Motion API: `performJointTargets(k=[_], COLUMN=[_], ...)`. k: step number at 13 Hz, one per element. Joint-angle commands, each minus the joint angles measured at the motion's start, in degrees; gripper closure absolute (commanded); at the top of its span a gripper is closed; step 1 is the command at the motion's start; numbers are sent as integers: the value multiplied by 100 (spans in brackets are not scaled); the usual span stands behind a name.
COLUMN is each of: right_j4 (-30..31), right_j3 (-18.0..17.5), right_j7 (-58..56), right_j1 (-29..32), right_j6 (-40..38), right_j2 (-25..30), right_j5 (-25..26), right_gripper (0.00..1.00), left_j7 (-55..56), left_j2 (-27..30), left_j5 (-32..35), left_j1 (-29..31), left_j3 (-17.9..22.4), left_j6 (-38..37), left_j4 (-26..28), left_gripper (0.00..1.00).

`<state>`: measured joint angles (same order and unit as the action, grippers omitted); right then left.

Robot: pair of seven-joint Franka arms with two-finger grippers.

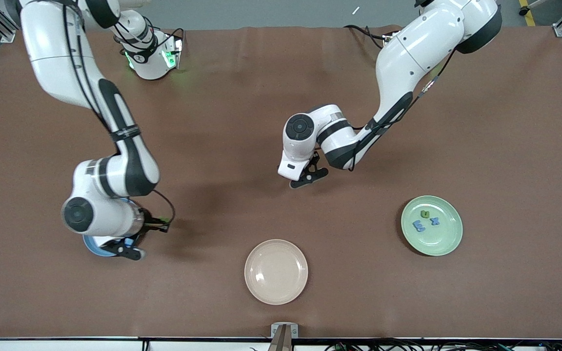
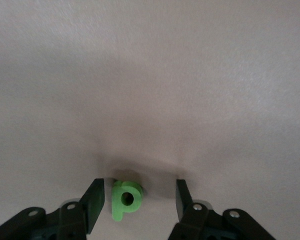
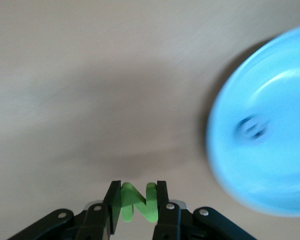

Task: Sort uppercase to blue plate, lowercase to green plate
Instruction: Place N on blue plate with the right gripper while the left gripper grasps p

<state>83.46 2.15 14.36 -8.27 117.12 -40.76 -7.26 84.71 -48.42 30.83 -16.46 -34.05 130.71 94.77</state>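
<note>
A green lowercase p (image 2: 125,198) lies flat on the brown table between the fingers of my left gripper (image 2: 139,197), which is open; one finger (image 2: 95,202) is almost against the p, the other stands apart. In the front view that gripper (image 1: 309,178) is low over the table's middle. My right gripper (image 3: 139,197) is shut on a green uppercase N (image 3: 139,201) and hangs (image 1: 126,250) at the edge of the blue plate (image 1: 93,246) (image 3: 262,150), where a blurred dark letter (image 3: 252,127) lies. The green plate (image 1: 444,243) holds a green u (image 1: 425,213), a blue E-shaped letter (image 1: 418,225) and a blue x (image 1: 435,221).
A cream plate (image 1: 276,271) sits near the front edge, between the other two plates. The right arm's wrist covers most of the blue plate in the front view. A brown mat covers the whole table.
</note>
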Motion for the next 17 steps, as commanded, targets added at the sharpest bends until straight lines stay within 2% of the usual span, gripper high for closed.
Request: performJointTargets(k=[1, 3, 5, 7, 8, 9, 13, 17], right_j4=[39, 39, 178, 311, 311, 311, -206, -216], right_j3=[-118, -118, -118, -118, -118, -118, -145, -92], right_j7=[-1465, -2338, -2622, -2737, -2746, -2746, -2737, -2772], right_j1=[675, 1010, 1099, 1099, 1108, 1099, 1047, 1082], right_j6=[-23, -5, -40, -23, -23, -31, -40, -23], right_j2=[-11, -37, -72, -81, -90, -90, 50, 884], right_j5=[320, 330, 321, 321, 313, 312, 304, 356], right_gripper=[88, 83, 69, 38, 5, 0, 0, 0], left_j7=[81, 90, 142, 396, 485, 538, 687, 837], left_j2=[-44, -35, -35, -9, 0, 8, 44, 96], left_j5=[90, 64, 64, 55, 63, 64, 55, 55], left_j1=[-7, 2, 2, -6, -15, -15, 20, 46], left_j3=[30, 30, 30, 30, 30, 30, 22, 21], left_j6=[-2, -2, -2, -11, -37, -46, -55, -55], left_j4=[-108, -90, -73, -38, -29, 15, 85, 182], left_gripper=[38, 42, 46, 46, 46, 46, 47, 53])
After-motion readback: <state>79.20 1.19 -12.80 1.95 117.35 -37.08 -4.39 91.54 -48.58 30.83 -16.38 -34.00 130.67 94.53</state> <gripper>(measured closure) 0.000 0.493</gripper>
